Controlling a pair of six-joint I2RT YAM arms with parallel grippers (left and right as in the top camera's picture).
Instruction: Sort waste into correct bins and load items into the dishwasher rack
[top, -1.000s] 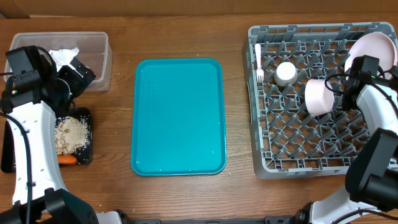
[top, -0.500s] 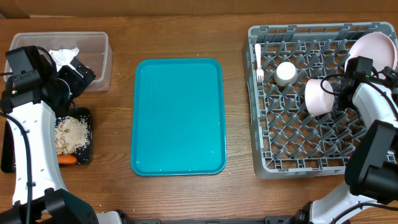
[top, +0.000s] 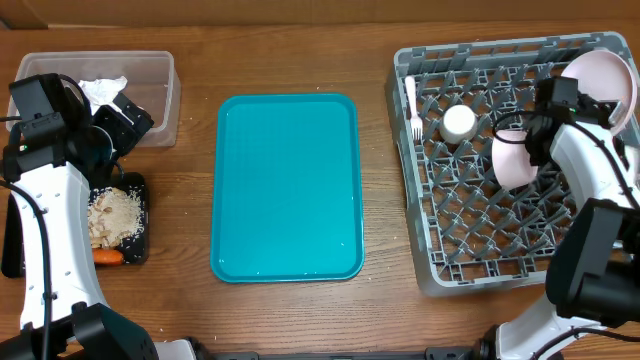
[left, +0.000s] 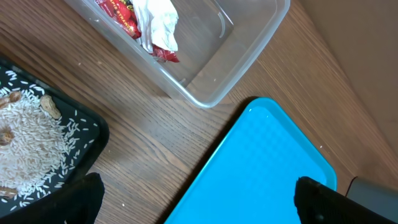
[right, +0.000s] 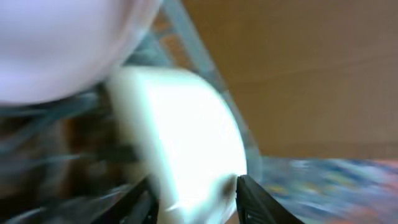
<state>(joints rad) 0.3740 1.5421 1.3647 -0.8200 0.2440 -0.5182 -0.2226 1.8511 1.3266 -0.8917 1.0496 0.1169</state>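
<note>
One bowl (top: 510, 158) being released by right gripper (right: 198, 199) near right edge of rack (top: 500, 250), left gripper (left: 202, 199) held open beside corner of teal tray (left: 261, 168).

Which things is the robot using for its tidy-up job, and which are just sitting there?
Part of the job: dishwasher rack, plate, bowl, cup, fork, clear tub, napkin, red wrapper, black tray, food scraps, carrot.
Just lying about: teal tray, table.

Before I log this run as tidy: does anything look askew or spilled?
The large grey plastic dishwasher rack sits skewed, its sides slanting against the straight-lying flat teal tray. Loose rice grains scatter around the heap, but inside the shallow black tray. Nothing else stands out.
</note>
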